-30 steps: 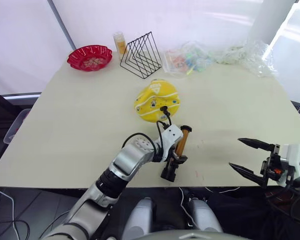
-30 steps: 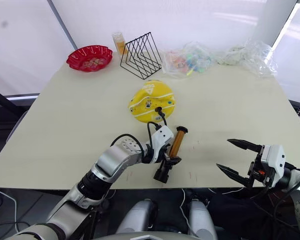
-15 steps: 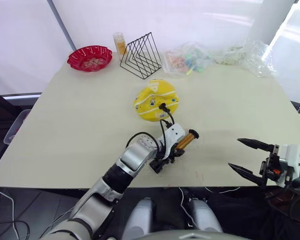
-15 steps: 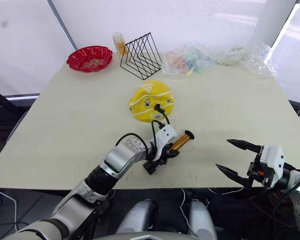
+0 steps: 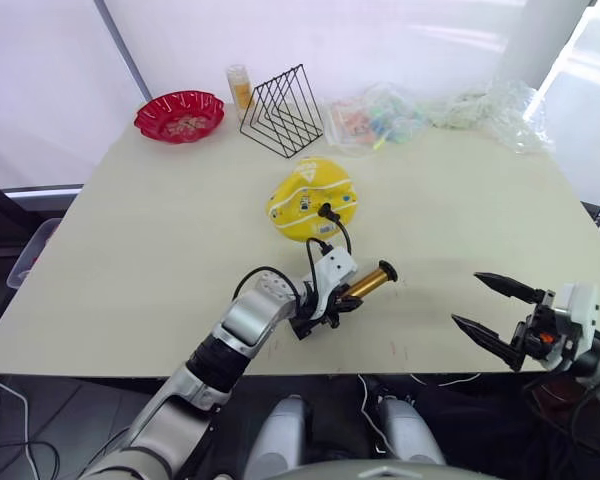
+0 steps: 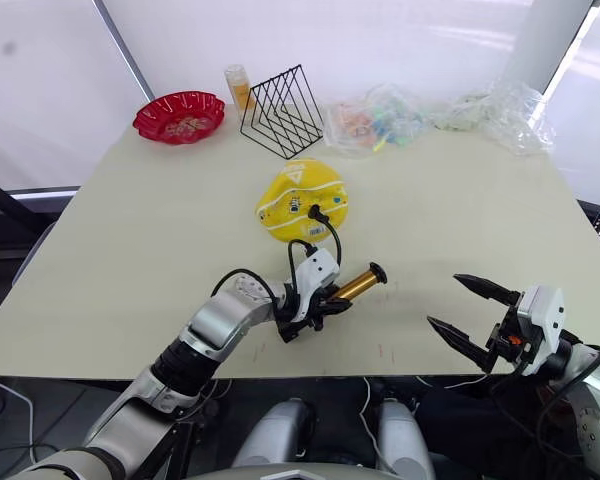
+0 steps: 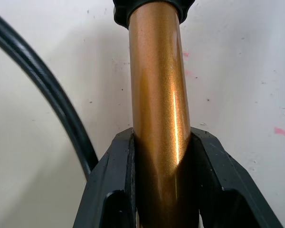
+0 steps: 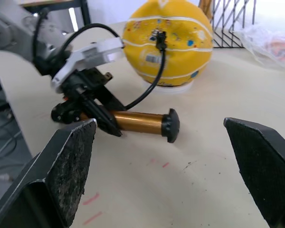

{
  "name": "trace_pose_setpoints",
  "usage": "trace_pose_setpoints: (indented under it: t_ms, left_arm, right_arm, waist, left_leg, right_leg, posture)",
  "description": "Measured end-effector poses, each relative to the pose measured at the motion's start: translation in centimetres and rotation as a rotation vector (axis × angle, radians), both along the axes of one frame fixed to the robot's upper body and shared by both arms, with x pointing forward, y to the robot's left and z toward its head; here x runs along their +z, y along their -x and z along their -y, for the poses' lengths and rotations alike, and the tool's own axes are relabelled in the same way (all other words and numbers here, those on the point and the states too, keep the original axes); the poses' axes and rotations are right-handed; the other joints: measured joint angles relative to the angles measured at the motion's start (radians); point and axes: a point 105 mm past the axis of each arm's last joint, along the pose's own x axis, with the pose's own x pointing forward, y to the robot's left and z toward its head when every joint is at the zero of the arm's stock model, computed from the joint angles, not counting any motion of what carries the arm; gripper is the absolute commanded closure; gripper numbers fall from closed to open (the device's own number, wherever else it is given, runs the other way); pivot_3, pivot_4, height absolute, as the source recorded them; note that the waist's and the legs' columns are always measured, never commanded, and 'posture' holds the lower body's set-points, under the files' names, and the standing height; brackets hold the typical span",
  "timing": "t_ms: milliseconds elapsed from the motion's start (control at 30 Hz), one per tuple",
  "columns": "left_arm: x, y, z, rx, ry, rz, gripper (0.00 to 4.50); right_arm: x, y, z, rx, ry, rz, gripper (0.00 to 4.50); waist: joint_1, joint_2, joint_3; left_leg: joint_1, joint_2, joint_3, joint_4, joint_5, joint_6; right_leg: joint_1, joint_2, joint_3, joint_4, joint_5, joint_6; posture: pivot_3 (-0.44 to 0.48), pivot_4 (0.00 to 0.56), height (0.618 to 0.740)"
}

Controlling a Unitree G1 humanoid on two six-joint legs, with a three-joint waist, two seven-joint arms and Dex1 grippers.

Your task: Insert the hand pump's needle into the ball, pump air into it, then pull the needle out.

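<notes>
The yellow ball [image 5: 313,200] lies mid-table, partly flat. A black hose [image 5: 334,228] curves from the pump to a small black fitting [image 8: 159,37] standing on the ball's top; the needle's metal tip is hidden there. The gold hand pump [image 5: 366,282] lies nearly level just in front of the ball, its black cap pointing right. My left gripper [image 5: 325,302] is shut on the gold tube, with a black finger [image 7: 109,190] pressed on each side. My right gripper [image 5: 466,298] hangs open near the front right edge, apart from the pump, with nothing between its fingers.
A red bowl [image 5: 179,114], a small bottle [image 5: 240,87] and a black wire rack [image 5: 283,112] stand at the back left. Crumpled clear plastic bags [image 5: 380,115] lie along the back right. Bare table [image 5: 130,250] stretches left of the ball.
My left gripper has closed on the pump's tube and swung it from pointing toward the back edge to lying across, cap to the right. My right gripper edged slightly inward.
</notes>
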Motion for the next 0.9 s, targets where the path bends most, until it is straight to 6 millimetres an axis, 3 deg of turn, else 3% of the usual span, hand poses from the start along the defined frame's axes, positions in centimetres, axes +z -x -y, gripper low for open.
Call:
trace_pose_setpoints:
  t_ms: [233, 600, 767, 900]
  left_arm:
    - [2.8, 0.4, -0.2, -0.082, 0.147, 0.137, 3.45]
    - [4.4, 0.3, -0.3, -0.103, 0.239, 0.254, 3.45]
    - [5.0, 0.5, 0.2, -0.119, 0.303, 0.283, 3.45]
    - [5.2, 0.6, 0.3, -0.127, 0.323, 0.293, 3.45]
  right_arm:
    - [1.6, -1.5, -1.4, -0.116, -0.206, -0.043, 0.00]
    - [3.2, -3.2, -3.2, -0.181, -0.439, -0.174, 0.00]
    - [3.4, -4.5, -5.7, -0.170, -0.583, -0.287, 0.00]
    - [3.7, -5.0, -6.4, -0.172, -0.626, -0.336, 0.00]
  waist:
    - [0.001, 0.000, 0.000]
    - [-0.001, 0.000, 0.000]
    - [-0.006, 0.000, 0.000]
    - [-0.005, 0.000, 0.000]
  left_leg:
    - [-0.001, 0.001, -0.001, 0.000, 0.000, 0.000]
    - [-0.002, 0.000, 0.001, 0.000, 0.000, 0.000]
    - [-0.002, 0.000, 0.001, 0.000, 0.000, 0.000]
    - [-0.002, -0.001, 0.001, 0.000, 0.000, 0.000]
  right_leg:
    - [-0.002, 0.000, 0.001, 0.000, 0.000, 0.000]
    - [-0.002, 0.000, 0.001, 0.001, 0.000, 0.000]
    - [-0.003, 0.000, 0.002, 0.002, 0.000, 0.000]
    - [-0.003, 0.000, 0.001, 0.002, 0.000, 0.000]
  posture:
    - [0.000, 0.150, 0.737]
    - [0.000, 0.150, 0.737]
    - [0.000, 0.150, 0.737]
    - [0.000, 0.150, 0.737]
